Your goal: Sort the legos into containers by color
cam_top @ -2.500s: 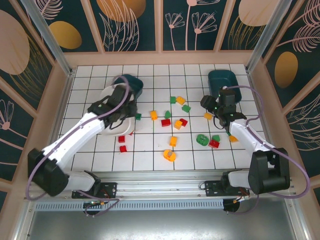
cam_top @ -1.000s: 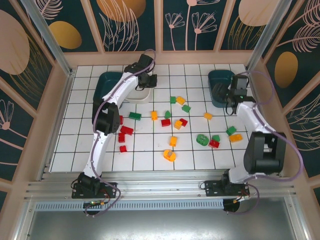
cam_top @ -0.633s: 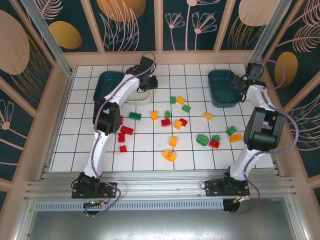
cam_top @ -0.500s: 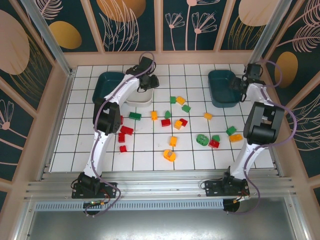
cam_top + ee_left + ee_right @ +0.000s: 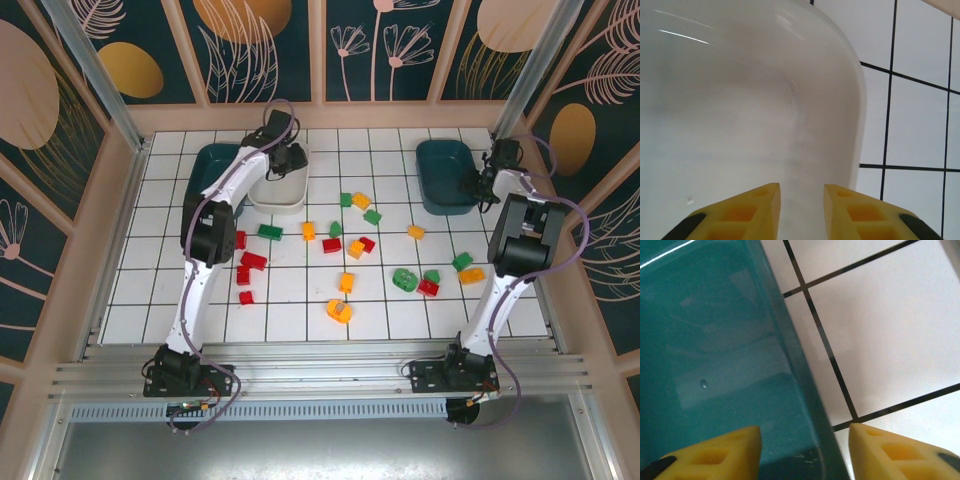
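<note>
The left jaws hang over the white tub (image 5: 740, 100), narrowly parted and empty. The right jaws stand wider, astride the rim of the teal tub (image 5: 715, 340), not clamped on it.

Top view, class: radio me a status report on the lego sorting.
Left gripper open over white tub. Right gripper open, straddling right teal tub wall. Legos loose on tiles, none held.
</note>
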Robot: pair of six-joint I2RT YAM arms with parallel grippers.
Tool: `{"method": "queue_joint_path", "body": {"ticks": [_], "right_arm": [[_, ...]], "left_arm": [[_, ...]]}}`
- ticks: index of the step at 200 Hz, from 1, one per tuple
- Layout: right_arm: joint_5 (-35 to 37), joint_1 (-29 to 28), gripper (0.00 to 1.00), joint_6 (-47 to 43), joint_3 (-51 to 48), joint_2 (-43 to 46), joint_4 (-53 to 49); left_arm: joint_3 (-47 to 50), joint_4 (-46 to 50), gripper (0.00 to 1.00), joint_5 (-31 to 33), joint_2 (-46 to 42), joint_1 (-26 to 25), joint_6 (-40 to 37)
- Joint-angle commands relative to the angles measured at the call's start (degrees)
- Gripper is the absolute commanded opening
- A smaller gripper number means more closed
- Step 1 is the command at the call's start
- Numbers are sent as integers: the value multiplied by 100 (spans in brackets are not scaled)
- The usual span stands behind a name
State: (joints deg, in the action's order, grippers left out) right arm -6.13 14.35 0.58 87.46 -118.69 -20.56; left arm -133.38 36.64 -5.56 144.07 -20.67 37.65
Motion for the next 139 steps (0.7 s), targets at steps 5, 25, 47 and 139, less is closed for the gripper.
{"method": "queue_joint_path", "body": {"ticks": [5,25,47,139], "right_arm": [[-119,-73,38,83,-10,168,-43],[-112,-99,26,186,-124,336,53],[15,-149,16,328,-240,494,178],[-205,-1079,0,1453,-868,1272,1168]], "left_arm": [[-61,31,29,-33,-96,118,57],[-66,28,28,-105,-214,163,67],[42,-8,29,-129,-415,191,10],[2204,-776,33,-158,-2575,227,-380]]}}
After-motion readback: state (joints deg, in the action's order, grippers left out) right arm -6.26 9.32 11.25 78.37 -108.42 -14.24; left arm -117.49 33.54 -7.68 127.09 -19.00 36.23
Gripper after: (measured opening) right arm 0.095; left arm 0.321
